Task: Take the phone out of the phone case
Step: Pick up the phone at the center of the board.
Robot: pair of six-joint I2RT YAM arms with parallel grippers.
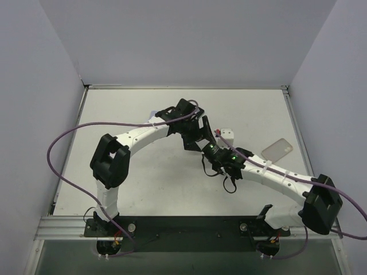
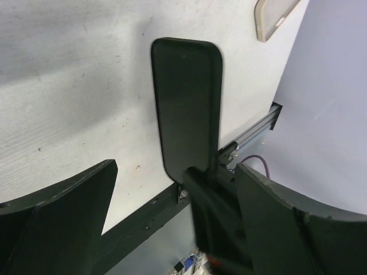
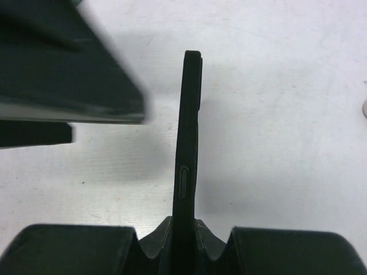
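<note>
Above the white tabletop (image 1: 143,189), right gripper (image 3: 184,235) clamped on slim black phone (image 3: 186,143); left gripper (image 2: 175,169) spread wide; translucent plastic case (image 1: 277,149) lying apart.

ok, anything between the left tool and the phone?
No loose object. The left tool is open, and the phone stands in front of its gap. Only the right tool, shut on the phone's near end, crowds that space.
</note>
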